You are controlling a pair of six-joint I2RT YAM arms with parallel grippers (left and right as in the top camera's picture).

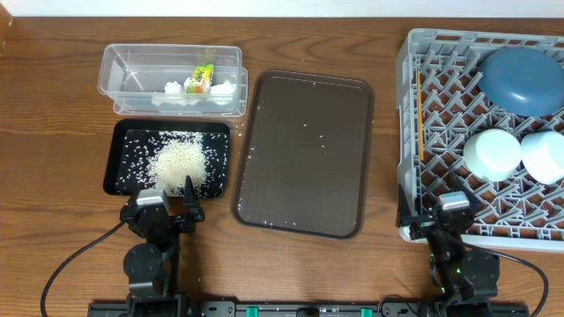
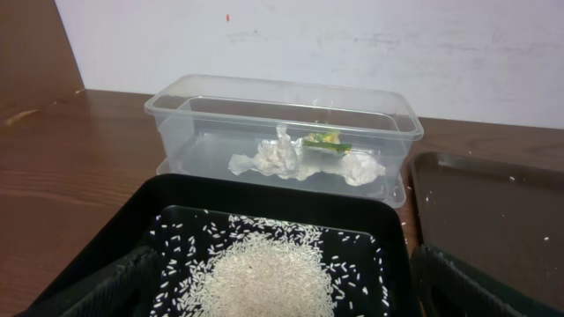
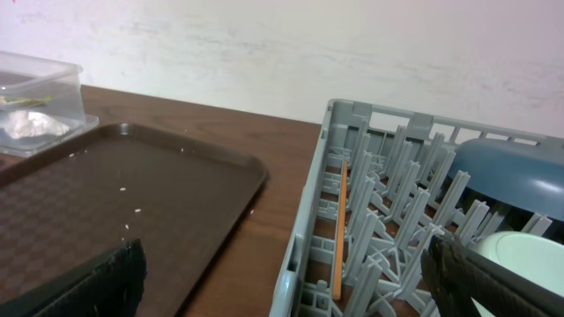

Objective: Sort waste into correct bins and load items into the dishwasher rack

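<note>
A heap of white rice point(image 1: 179, 163) lies in the black tray point(image 1: 119, 141), also in the left wrist view point(image 2: 264, 282). The clear tub point(image 1: 123, 70) holds crumpled white tissue point(image 2: 273, 158) and the yellow-green wrapper point(image 2: 324, 141). The grey rack point(image 1: 407, 114) holds the dark blue plate point(image 1: 522, 77), a mint bowl point(image 1: 492, 154), a light blue bowl point(image 1: 545, 156) and the wooden stick point(image 3: 340, 229). The cup is out of view. My left gripper point(image 1: 164, 211) is open and empty at the black tray's near edge. My right gripper point(image 1: 445, 218) is open and empty at the rack's near left corner.
A large dark brown serving tray point(image 1: 304, 154) with a few stray rice grains lies between the black tray and the rack. Some grains are scattered on the wooden table beside it. A pale wall stands behind the table.
</note>
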